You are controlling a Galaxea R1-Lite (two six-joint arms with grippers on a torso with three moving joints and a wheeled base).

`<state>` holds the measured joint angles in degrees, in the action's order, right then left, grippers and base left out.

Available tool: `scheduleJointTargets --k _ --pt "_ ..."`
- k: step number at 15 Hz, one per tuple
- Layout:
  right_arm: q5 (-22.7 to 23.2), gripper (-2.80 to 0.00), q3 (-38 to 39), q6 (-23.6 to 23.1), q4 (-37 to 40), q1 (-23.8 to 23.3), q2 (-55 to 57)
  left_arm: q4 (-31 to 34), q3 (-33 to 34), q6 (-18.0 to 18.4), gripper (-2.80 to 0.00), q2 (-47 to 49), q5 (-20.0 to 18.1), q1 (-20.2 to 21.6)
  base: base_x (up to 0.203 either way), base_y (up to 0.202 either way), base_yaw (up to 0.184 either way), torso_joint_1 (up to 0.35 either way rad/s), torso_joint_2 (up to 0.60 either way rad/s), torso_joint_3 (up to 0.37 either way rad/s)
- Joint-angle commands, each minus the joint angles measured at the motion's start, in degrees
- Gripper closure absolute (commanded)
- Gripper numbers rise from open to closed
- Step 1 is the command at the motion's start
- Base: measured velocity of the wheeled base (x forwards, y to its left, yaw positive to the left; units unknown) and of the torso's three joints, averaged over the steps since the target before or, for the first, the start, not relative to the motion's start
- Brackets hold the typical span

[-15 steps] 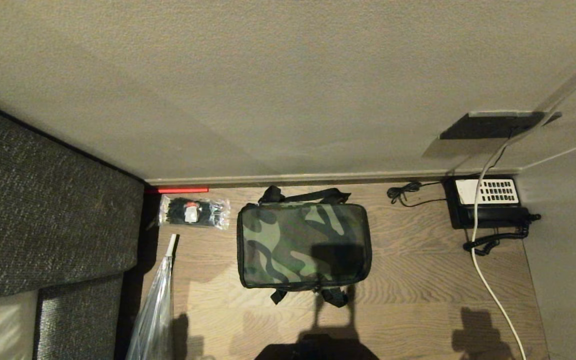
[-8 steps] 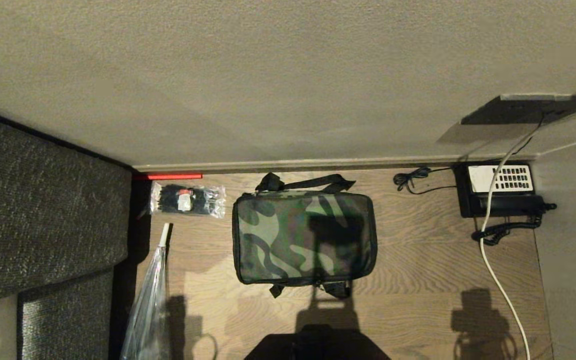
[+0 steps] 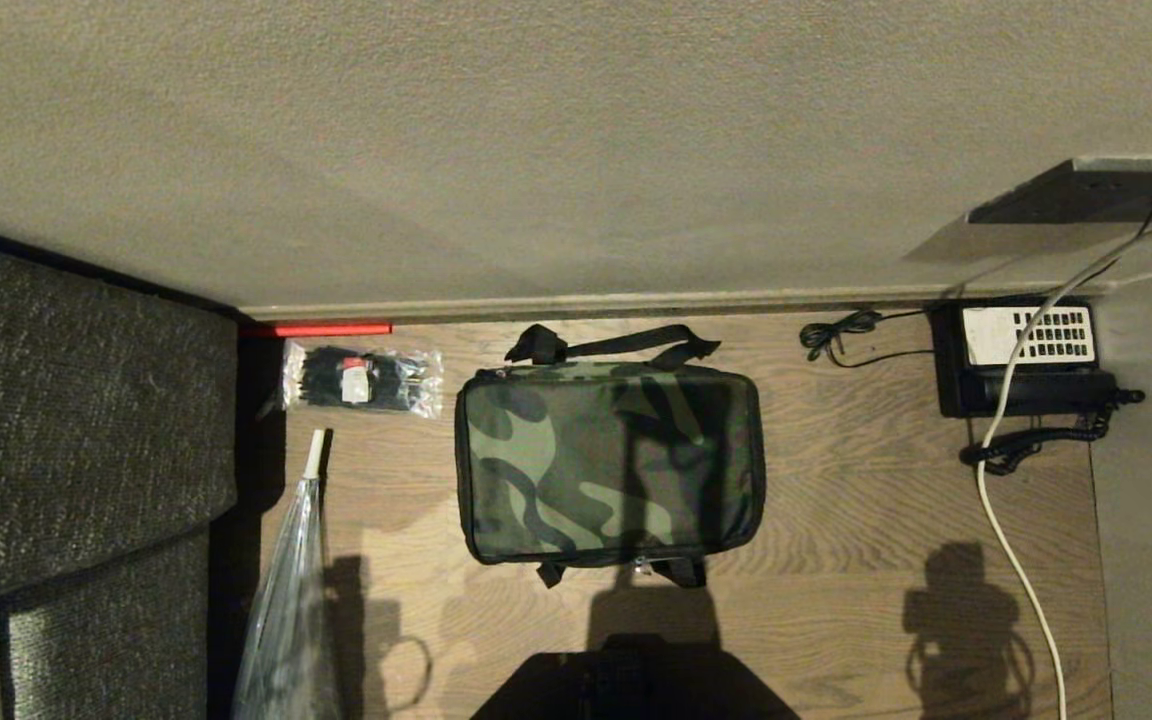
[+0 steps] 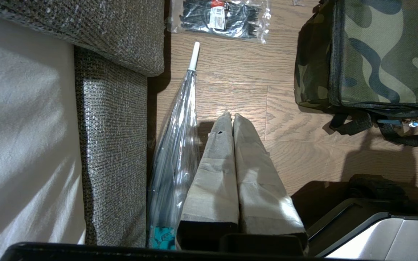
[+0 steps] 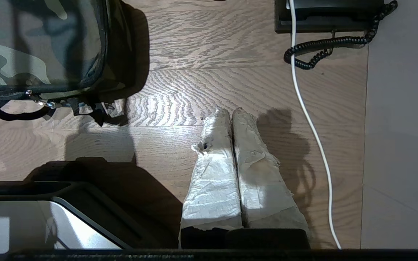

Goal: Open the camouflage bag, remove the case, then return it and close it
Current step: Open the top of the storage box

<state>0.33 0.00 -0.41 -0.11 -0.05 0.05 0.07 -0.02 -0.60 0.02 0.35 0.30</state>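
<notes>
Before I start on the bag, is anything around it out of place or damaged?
Nothing blocks the camouflage bag: it sits shut and square on the floor. Oddities: the tape wrapping on the right gripper is torn and frayed, and a white cable trails loose across the floor past the telephone.

Camouflage bag (image 3: 608, 462) flat on wooden floor (image 3: 836, 560), lid closed, zip running along near edge. One black strap handle (image 3: 608, 343) lying against skirting at far side, second handle (image 3: 671, 572) poking out at near side. Clear packet of black ties (image 3: 358, 379) just left of bag, apart from it, beside a red strip (image 3: 316, 329) at wall foot. Folded clear umbrella (image 3: 291, 600) along left, white tip toward packet. Grey woven sofa (image 3: 76, 440) at far left. Black telephone with white keypad (image 3: 1026, 358) in right corner, coiled cord (image 3: 1031, 446) beside it, white cable (image 3: 1011, 540) trailing across floor. Dark shadows cast over bag and near floor.
</notes>
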Motion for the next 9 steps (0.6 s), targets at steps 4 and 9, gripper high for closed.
scheduleJointTargets --k 4,9 --pt "0.02 0.0 -0.08 -0.02 -0.01 -0.04 -0.31 0.1 0.2 -0.06 0.0 -0.11 0.0 0.05 0.0 0.0 0.0 0.0 0.0 0.0" --pt "0.02 0.0 0.0 -0.02 -0.06 0.03 -0.31 0.18 0.2 -0.11 0.0 -0.1 0.06 0.05 0.0 0.0 0.0 0.0 0.0 0.0"
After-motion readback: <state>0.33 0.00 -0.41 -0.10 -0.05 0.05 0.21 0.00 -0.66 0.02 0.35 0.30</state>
